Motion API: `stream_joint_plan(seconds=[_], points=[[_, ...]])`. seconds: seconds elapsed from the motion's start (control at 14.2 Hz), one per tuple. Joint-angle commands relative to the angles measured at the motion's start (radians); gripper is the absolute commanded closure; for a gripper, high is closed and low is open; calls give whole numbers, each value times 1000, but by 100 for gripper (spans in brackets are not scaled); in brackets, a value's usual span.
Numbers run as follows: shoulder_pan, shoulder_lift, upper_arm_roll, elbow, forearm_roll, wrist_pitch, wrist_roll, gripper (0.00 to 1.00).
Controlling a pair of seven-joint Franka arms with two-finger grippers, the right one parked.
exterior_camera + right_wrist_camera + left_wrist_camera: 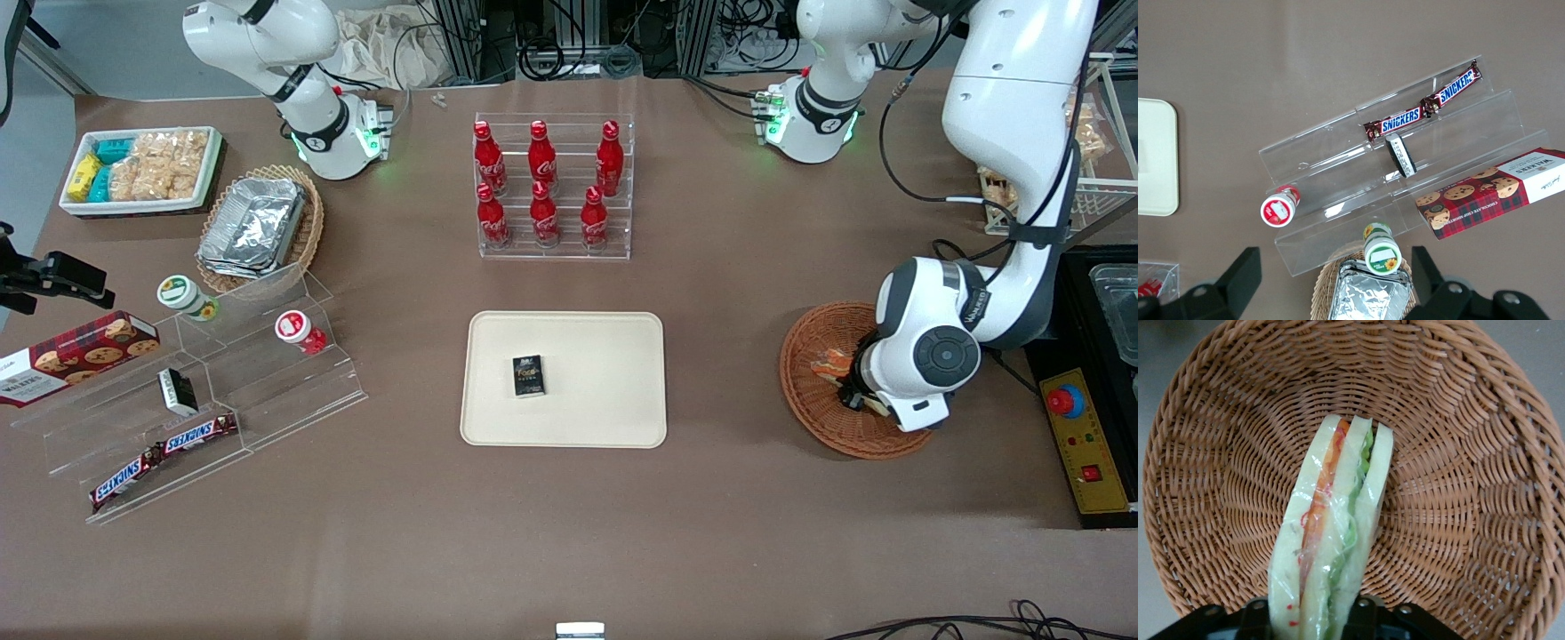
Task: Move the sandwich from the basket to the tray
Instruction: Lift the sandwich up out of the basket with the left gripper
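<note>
The sandwich (1331, 540), a wrapped wedge with orange, red and green filling, stands on edge in the reddish-brown wicker basket (1471, 487). My left gripper (1310, 617) is down in the basket with a black finger pressed to each bread face, shut on the sandwich. In the front view the gripper (858, 391) sits low over the basket (805, 391) at the working arm's end of the table, and only an orange-and-pale bit of the sandwich (833, 363) shows beside the wrist. The cream tray (587, 418) lies flat at the table's middle.
A small black box (528, 375) lies on the tray. A clear rack of red bottles (553, 188) stands farther from the front camera than the tray. A clear stepped stand (222, 391) with snacks is at the parked arm's end. A yellow control box (1086, 444) sits beside the basket.
</note>
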Motion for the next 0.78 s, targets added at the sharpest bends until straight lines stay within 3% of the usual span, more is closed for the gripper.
stream_joint_plan(seconds=[0.0, 0.21, 0.42, 0.71], points=[[-7, -4, -3, 24, 20, -6, -23, 100], [-21, -7, -7, 114, 19, -125, 13, 100], [-20, -4, -55, 272, 4, -364, 145, 100], [-18, -13, -192, 450, -67, -525, 300, 100]])
